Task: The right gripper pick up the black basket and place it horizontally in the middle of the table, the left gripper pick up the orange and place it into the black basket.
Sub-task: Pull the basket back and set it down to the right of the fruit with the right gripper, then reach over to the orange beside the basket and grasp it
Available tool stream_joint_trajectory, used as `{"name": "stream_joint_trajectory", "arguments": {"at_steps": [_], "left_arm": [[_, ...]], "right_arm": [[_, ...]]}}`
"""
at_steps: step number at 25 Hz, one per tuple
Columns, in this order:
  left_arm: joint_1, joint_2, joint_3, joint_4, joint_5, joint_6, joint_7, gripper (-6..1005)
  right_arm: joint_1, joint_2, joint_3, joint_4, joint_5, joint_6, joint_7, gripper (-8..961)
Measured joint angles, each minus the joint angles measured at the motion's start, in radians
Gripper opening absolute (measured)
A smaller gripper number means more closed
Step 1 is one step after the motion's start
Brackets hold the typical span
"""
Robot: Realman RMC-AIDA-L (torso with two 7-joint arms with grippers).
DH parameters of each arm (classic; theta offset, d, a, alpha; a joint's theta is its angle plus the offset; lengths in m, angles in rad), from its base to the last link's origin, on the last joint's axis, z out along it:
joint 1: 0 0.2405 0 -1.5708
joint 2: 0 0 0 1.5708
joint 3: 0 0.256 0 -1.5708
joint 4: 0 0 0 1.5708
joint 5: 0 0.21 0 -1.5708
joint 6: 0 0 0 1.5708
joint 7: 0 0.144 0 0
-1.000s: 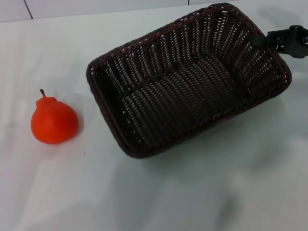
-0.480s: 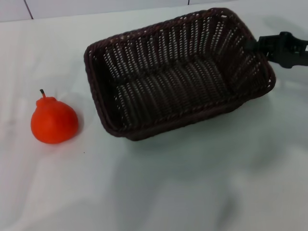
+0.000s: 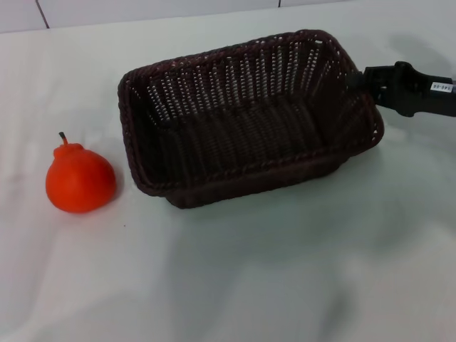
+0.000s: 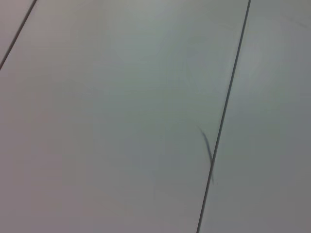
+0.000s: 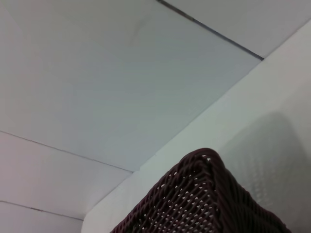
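Observation:
The black basket (image 3: 242,142) is near the middle of the white table (image 3: 285,271), its long side running almost left to right and its right end raised a little. My right gripper (image 3: 360,80) reaches in from the right on its black arm and is shut on the basket's right rim. One corner of the basket fills the bottom of the right wrist view (image 5: 204,204). The orange (image 3: 80,179) sits on the table to the left of the basket, apart from it, stem up. My left gripper is out of view; the left wrist view shows only a plain panelled surface.
A pale tiled wall (image 3: 142,11) runs along the table's far edge. Bare tabletop lies in front of the basket and around the orange.
The basket has turned with the right gripper, its long side swinging from diagonal toward left-to-right, and has shifted left. The gripper moved left with it. The orange has not moved.

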Motion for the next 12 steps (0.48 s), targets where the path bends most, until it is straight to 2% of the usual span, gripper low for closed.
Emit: {"name": "stream_joint_trajectory", "arguments": {"at_steps": [6, 9, 12], "left_arm": [[-0.005, 0.0, 0.002, 0.0, 0.006, 0.016, 0.0, 825], [-0.002, 0.0, 0.04, -0.022, 0.018, 0.02, -0.003, 824], [0.01, 0.003, 0.136, -0.063, 0.038, 0.028, -0.009, 824]], "right_arm": [[-0.013, 0.0, -0.001, 0.007, 0.0, 0.007, 0.001, 254], [-0.016, -0.007, 0.0, 0.003, 0.001, 0.013, -0.001, 485], [-0.017, -0.019, 0.001, -0.007, 0.001, 0.033, 0.001, 618]]}}
